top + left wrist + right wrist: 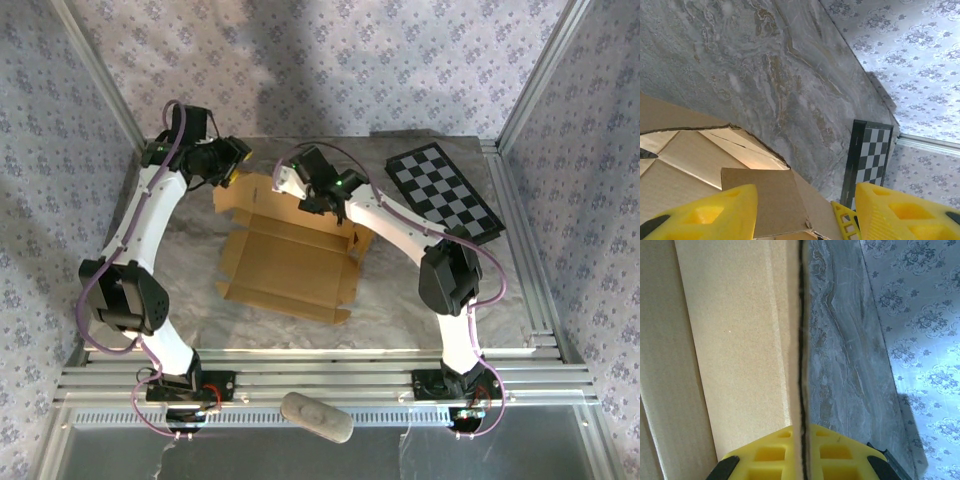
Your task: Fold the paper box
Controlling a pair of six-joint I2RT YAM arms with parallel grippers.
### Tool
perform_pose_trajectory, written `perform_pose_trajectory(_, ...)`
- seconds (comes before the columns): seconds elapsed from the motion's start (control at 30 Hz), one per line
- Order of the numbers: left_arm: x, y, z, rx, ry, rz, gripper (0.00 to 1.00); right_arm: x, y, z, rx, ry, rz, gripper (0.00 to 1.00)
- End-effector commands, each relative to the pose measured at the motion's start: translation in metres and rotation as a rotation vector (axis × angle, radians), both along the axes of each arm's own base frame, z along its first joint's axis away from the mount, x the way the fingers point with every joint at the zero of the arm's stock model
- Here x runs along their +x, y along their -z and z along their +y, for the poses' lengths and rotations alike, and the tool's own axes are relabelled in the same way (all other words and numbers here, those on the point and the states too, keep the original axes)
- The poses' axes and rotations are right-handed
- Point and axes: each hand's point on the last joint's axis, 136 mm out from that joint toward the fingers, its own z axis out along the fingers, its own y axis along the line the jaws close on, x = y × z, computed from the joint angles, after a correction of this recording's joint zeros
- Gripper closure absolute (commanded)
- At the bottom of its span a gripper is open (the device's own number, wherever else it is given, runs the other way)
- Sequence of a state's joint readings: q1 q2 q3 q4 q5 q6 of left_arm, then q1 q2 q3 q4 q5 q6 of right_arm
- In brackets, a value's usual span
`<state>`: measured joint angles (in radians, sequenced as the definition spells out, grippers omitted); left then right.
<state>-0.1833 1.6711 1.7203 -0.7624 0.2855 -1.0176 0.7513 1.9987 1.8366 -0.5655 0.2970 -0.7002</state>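
1 paper box, far edge part-hidden under right end effector

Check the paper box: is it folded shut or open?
Open, only partly folded: the paper box lies with its base flat and top uncovered; the right claw pinches one raised wall edge.

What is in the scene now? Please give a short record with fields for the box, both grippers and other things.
paper box: lies open on the table, not folded shut
left gripper: open, a box flap just beyond its fingers
right gripper: shut on a thin edge of the box
checkerboard panel: flat, far right, apart from the box
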Motion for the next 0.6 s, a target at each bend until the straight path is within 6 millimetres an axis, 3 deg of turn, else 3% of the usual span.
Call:
perform_pose_trajectory(0.0,-0.009,0.001,-0.006,-0.017,0.059,0.002,0.47,-0.005,0.01,0.007,-0.009,-0.015,0.01,1.0)
perform_pose_trajectory(0.3,-0.015,0.021,-0.028,-0.072,0.12,0.054,0.48,-0.009,0.011,0.011,-0.009,-0.02,0.014,1.0)
perform_pose_trajectory(0.57,-0.021,0.032,-0.038,-0.115,0.125,0.088,0.56,-0.015,0.011,0.017,-0.012,-0.034,0.009,1.0)
